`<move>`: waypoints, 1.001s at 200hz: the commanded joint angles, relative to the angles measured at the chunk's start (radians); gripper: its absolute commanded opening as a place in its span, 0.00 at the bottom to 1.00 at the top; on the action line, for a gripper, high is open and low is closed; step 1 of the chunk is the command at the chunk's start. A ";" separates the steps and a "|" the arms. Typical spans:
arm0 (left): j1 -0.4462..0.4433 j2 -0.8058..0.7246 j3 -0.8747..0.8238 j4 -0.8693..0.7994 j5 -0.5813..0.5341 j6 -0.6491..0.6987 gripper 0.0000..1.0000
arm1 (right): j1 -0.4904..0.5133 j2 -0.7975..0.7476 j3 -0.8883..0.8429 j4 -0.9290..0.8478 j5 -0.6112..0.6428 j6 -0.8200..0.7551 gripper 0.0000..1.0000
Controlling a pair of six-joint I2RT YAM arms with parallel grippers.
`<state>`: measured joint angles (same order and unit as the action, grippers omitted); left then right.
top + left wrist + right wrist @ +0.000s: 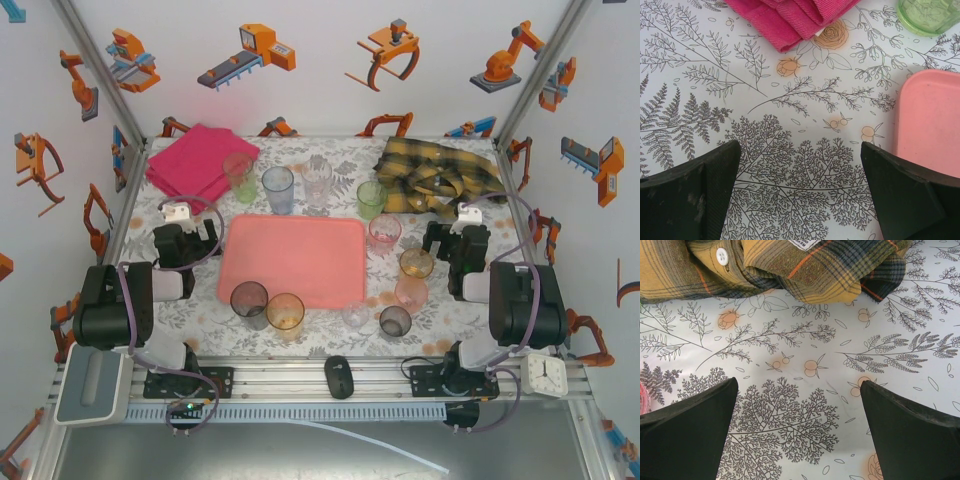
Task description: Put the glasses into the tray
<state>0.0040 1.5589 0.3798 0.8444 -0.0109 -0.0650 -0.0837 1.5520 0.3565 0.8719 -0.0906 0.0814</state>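
Nearest you on the floral table (203,306), a smoky dark glass (249,299) and an amber glass (285,312) stand side by side at the near rim of the salmon-pink tray (292,255). Off its near right corner stand a small clear glass (355,315) and a dark grey glass (395,321). Just beyond them are a pink glass (410,293) and a second amber glass (416,263).

Your left pincer (800,200) hangs left of the tray with its fingers wide apart over bare table, gripping nothing. Your right pincer (797,435) hangs right of the tray, also spread wide over bare table, with nothing between its fingers.

Farther on, a pale pink glass (384,232) stands by the tray's far right corner. Behind the far rim stand a green glass (371,198), a tall clear glass (317,178), a blue-grey glass (278,188) and a second green glass (240,173). A folded magenta cloth (200,160) lies far left, and a crumpled yellow plaid shirt (435,170) far right.
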 commanded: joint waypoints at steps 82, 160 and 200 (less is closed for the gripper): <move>-0.004 -0.014 0.025 0.000 -0.006 0.017 0.97 | -0.005 -0.018 0.017 0.021 0.061 0.025 0.99; -0.006 -0.016 0.028 -0.007 0.013 0.024 0.97 | -0.007 -0.332 0.027 -0.232 0.197 0.058 0.99; -0.006 -0.024 0.036 -0.026 0.001 0.020 0.97 | -0.005 -0.512 0.101 -0.481 0.250 0.076 0.99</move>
<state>0.0040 1.5589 0.3836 0.8379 -0.0074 -0.0616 -0.0841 1.1206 0.3817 0.5652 0.1005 0.1242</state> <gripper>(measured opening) 0.971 0.992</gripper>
